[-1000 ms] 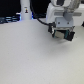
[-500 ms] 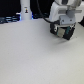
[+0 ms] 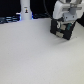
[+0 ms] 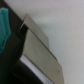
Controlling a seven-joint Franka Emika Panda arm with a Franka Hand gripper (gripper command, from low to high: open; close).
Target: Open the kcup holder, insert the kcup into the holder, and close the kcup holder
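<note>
The kcup holder is a small black box at the far right of the white table in the exterior view. My gripper hangs right over it, on or just above its top, and its fingers are too blurred to read. In the wrist view a pale front panel of the kcup holder fills the picture at a slant, with black casing beside it. A teal-green blur shows at the frame's edge. I cannot tell whether it is the kcup.
A tall white bottle-shaped object stands at the back, toward the exterior view's left, with dark clutter along the table's far edge. The white table stretches toward the camera.
The arm has moved up and to the right, uncovering more of the kcup holder. I see nothing taken hold of or let go.
</note>
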